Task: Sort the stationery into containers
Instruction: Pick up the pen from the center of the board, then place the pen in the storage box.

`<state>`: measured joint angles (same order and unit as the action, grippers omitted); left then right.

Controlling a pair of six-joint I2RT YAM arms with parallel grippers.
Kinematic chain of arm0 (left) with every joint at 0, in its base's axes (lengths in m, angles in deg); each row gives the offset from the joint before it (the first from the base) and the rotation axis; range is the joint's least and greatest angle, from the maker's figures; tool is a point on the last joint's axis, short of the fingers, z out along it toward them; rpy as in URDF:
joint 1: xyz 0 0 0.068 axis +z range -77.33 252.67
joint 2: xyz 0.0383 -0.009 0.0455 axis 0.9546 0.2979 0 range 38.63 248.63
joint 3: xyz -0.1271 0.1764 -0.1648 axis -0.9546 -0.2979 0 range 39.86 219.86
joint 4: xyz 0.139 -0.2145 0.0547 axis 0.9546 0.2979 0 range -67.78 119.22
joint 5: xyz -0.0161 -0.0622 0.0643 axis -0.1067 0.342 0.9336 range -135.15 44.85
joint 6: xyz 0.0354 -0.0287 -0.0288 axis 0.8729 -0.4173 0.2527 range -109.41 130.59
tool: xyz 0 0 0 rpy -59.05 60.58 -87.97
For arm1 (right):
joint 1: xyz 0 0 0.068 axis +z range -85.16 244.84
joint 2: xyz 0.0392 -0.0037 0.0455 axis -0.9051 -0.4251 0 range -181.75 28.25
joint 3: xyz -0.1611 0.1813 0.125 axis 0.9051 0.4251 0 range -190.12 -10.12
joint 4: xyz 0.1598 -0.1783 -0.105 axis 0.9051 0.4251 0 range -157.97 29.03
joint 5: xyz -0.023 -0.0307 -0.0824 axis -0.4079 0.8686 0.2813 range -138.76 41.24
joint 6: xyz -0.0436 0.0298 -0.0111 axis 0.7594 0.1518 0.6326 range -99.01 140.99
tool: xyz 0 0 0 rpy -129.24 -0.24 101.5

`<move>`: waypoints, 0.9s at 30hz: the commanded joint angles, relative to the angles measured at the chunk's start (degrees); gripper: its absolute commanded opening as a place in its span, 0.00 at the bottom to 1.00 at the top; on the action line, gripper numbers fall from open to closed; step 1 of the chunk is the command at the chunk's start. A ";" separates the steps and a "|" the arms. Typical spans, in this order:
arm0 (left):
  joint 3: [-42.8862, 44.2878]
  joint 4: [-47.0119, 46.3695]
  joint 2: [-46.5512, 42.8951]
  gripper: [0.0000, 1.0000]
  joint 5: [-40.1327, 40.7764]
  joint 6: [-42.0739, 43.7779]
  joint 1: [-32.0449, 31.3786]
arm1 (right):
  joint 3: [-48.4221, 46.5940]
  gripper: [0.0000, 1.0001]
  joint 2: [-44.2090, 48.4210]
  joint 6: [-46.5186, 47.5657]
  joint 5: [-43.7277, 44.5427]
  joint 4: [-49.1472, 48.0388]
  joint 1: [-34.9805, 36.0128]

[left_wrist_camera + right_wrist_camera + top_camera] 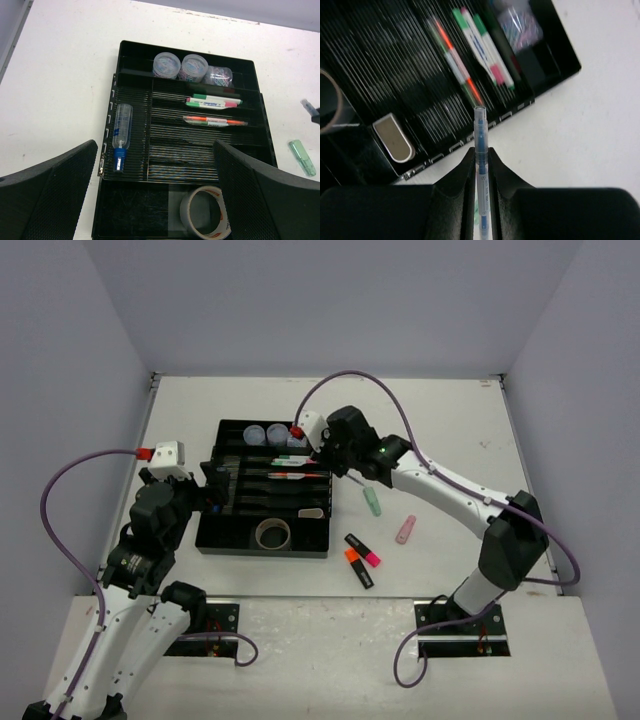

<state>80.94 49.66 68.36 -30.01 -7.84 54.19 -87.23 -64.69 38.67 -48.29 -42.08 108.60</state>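
From above, you have the black rectangular plastic organiser tray (225, 532) left of centre on the white table (450, 420), with the grey tape roll (272, 533) lying flat in its wide near section. Your left gripper (212, 488) hangs over the tray's left edge. Your right gripper (340, 472) sits just off its right edge. On the table right of the tray lie a pale green highlighter (371, 502), a pink highlighter (405, 529) further right, and, nearer you, two black-bodied highlighters (366, 554) side by side, one orange-ended and one pink-ended. In the left wrist view the left gripper's fingers (50, 190) are spread wide, grasping nothing, with the tray below them. You can see three small clear round lidded tubs (195, 67) in a row in the far section and a clear blue-capped tube (120, 132) lying lengthwise in the left section. Two white markers (212, 102) with green and pink ends share one long slot, and two thin pens, one orange and one green, lie in the next slot nearer. In the right wrist view the right gripper is clenched on a thin translucent blue pen (480, 135) — its tip pokes past the fingertips (462, 175) and lines up with the tray's right edge, though you cannot tell how high it hangs. A small grey rounded oblong (394, 145) lies at the right end of a slot just far of the tape roll's section.
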 commanded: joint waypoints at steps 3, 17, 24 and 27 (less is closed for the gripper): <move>0.51 -2.46 -0.90 1.00 -0.40 0.51 0.46 | -16.75 0.00 -11.80 18.53 -13.82 4.48 1.01; 0.56 -2.48 -1.32 1.00 -0.04 0.59 0.46 | -38.34 0.02 -33.88 23.11 -16.53 14.66 1.62; 0.58 -2.66 -1.16 1.00 -0.37 0.68 0.46 | -36.64 0.05 -35.47 23.95 -16.46 13.96 1.77; 0.58 -2.57 -1.18 1.00 -0.30 0.68 0.46 | -38.26 0.12 -36.86 24.25 -16.12 15.39 1.86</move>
<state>80.94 49.58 67.43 -30.30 -7.84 54.19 -123.12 -99.85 61.18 -63.50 -28.45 109.97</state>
